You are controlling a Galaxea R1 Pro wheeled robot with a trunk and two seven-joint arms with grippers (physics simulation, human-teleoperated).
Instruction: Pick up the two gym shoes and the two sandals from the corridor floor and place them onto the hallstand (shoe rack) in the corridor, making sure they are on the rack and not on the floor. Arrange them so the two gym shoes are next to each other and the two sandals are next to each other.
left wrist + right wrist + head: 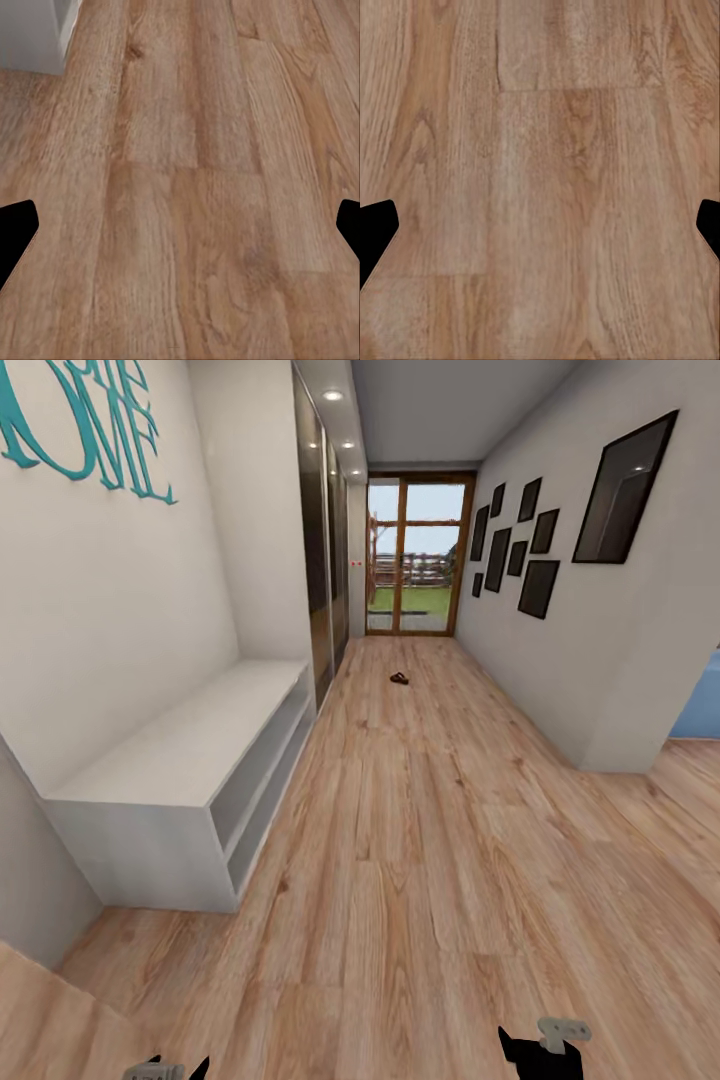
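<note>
Bright, even light – ceiling spots (333, 395) glowing, edges stretched.

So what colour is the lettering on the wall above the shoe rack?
Teal, on a white wall. The lettering shows best in the head view, above the light-grey shoe rack.

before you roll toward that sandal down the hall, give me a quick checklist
1. Left gripper open, nothing held: ok.
2. Right gripper open, nothing held: ok.
3. Target spotted: a small dark sandal lies far down the floor: ok.
4. Path to it free of obstacles: ok.
5. Shoe rack bench top bare, room to place: ok.
6. Gym shoes and second sandal located: cannot tell.
</note>
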